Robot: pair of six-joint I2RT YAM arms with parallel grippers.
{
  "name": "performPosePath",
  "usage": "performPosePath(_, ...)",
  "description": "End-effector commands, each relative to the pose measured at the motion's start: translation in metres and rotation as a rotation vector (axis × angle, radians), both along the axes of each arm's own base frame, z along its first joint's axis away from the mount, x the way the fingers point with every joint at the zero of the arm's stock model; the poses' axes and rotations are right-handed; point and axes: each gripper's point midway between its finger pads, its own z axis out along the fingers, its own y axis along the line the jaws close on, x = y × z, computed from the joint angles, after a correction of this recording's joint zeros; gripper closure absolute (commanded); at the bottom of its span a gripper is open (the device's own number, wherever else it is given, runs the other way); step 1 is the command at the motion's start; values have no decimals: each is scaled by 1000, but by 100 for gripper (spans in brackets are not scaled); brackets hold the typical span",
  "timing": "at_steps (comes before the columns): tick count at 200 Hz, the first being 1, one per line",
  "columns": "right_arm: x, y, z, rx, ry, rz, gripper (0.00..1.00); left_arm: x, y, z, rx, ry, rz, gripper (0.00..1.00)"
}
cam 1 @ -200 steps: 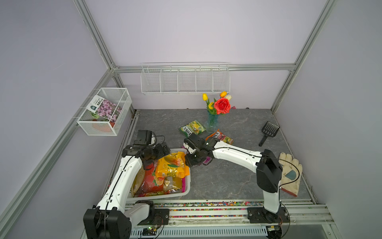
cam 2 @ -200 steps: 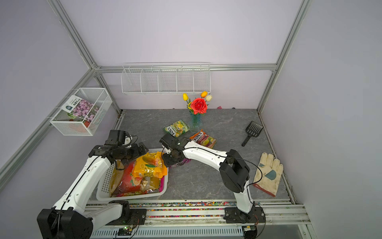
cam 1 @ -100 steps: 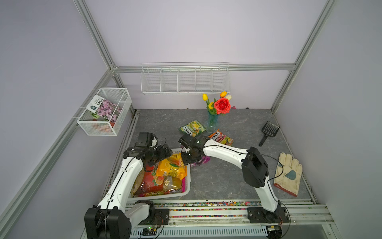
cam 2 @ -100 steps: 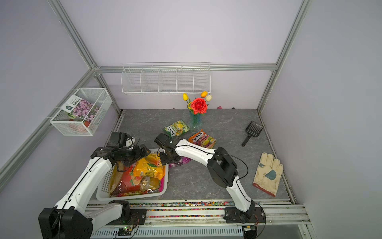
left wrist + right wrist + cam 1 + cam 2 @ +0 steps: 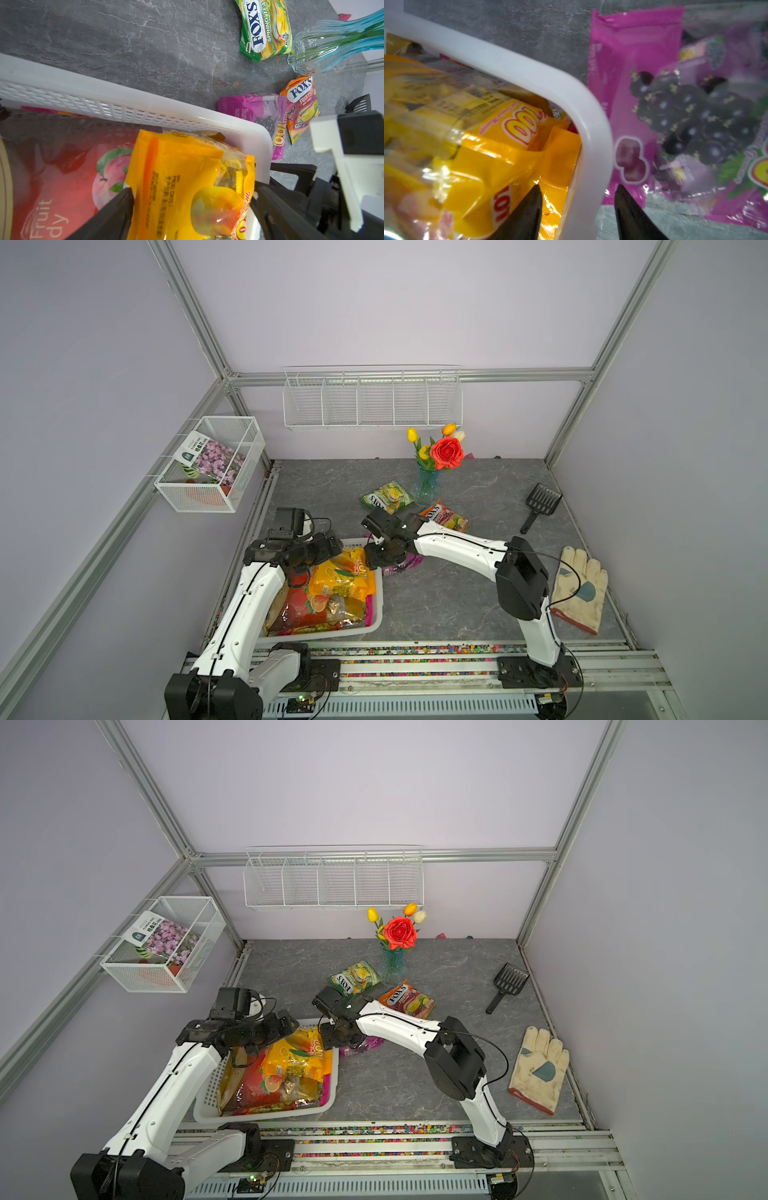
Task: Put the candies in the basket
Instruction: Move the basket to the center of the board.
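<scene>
Swinging in toward 9 o'clock, the right arm has brought the right gripper [image 5: 576, 191] to the far right corner of the basket [image 5: 345, 634], while the left arm has barely shifted.

Nearest the base, the basket holds a large fruit-printed bag [image 5: 299, 608] with the orange mango bag [image 5: 343, 578] lying on top. The left gripper [image 5: 332, 551] hangs over that bag's far end, its jaws spread wide on either side of it and apparently not pinching.

The right gripper is half open and empty. Its fingers straddle the rim, one over the mango bag, one outside. The purple grape bag [image 5: 401, 566] lies flat on the table, just beside that corner at its 3 o'clock.

Farther off, at about 1 o'clock, lies the orange FOX'S bag [image 5: 446, 518], and beyond it, toward 11 o'clock, the green FOX'S bag [image 5: 386, 497].

For the grape bag, the gripper should probably slide toward 3 o'clock clear of the rim, pinch a crimped edge, and lift well above the wall.
</scene>
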Motion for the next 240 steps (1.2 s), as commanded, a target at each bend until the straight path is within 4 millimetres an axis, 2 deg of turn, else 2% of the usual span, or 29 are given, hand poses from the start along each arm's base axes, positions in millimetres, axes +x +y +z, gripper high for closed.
performPosePath(1,-6,-24,-7,-69,32,-86,45,2,2,7,11,-17,3,3)
performPosePath(32,-18,-20,-25,-72,108,-86,60,6,6,15,33,-35,13,1)
performPosePath(43,-17,-22,-23,-79,99,-88,66,7,2,18,20,-44,-4,2)
performPosePath(67,-13,-35,-10,-105,36,-110,80,5,-20,12,-84,-40,-98,4)
performPosePath(85,-10,-50,-5,-140,18,-111,85,-1,-41,3,-205,-1,-157,7)
performPosePath(102,-9,-72,-5,-202,27,-119,86,-5,-53,-3,-276,43,-189,8)
performPosePath(125,-14,-103,-14,-216,90,-148,90,-10,-68,-5,-292,68,-253,9)
performPosePath(152,-27,-135,-18,-251,126,-168,90,-22,-101,-3,-308,97,-394,9)
performPosePath(171,-38,-157,-21,-295,148,-180,90,-26,-114,-7,-299,131,-460,8)
performPosePath(196,-51,-200,-30,-342,199,-236,90,-12,-107,0,-213,108,-454,5)
performPosePath(240,-61,-275,-27,-392,218,-380,90,28,-82,46,-58,-67,-379,3)
